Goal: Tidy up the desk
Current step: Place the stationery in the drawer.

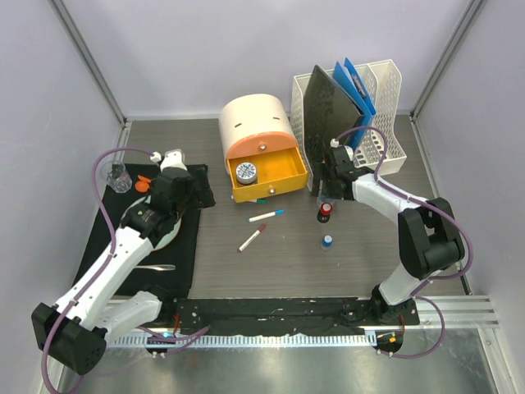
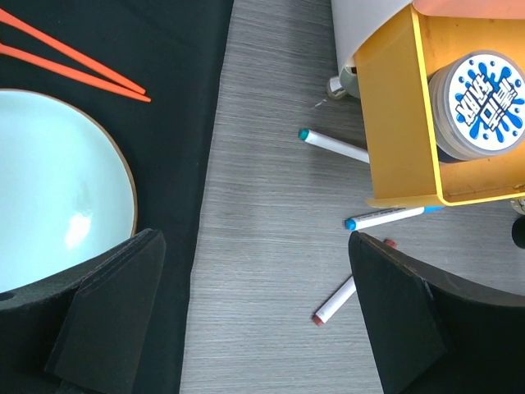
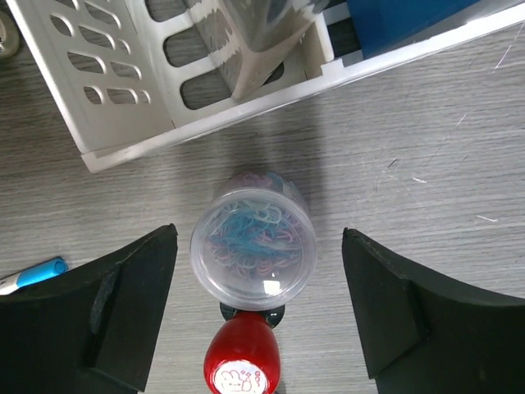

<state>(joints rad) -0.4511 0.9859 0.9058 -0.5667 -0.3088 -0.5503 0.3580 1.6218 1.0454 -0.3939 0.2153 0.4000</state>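
The desk (image 1: 287,263) is dark wood-grain laminate. My right gripper (image 3: 258,233) is open, its fingers (image 3: 131,304) on either side of a clear round jar of coloured rubber bands (image 3: 253,250) with a gap on each side. A red-topped stamp (image 3: 243,357) stands just in front of the jar. From above, the right gripper (image 1: 330,191) sits at the foot of the white file rack (image 1: 385,152) and hides the jar. My left gripper (image 2: 254,320) is open with nothing in it, above the edge of the black mat (image 2: 176,123), near a red-capped marker (image 2: 335,305).
A yellow drawer (image 1: 289,176) stands pulled out of a beige domed organizer (image 1: 256,119), with a round tin (image 1: 246,171) in it. Markers (image 1: 267,215) and a small blue-capped item (image 1: 327,241) lie mid-desk. The mat carries a pale plate (image 2: 57,189), orange utensils (image 2: 74,61), a spoon (image 1: 156,267) and a glass (image 1: 117,176).
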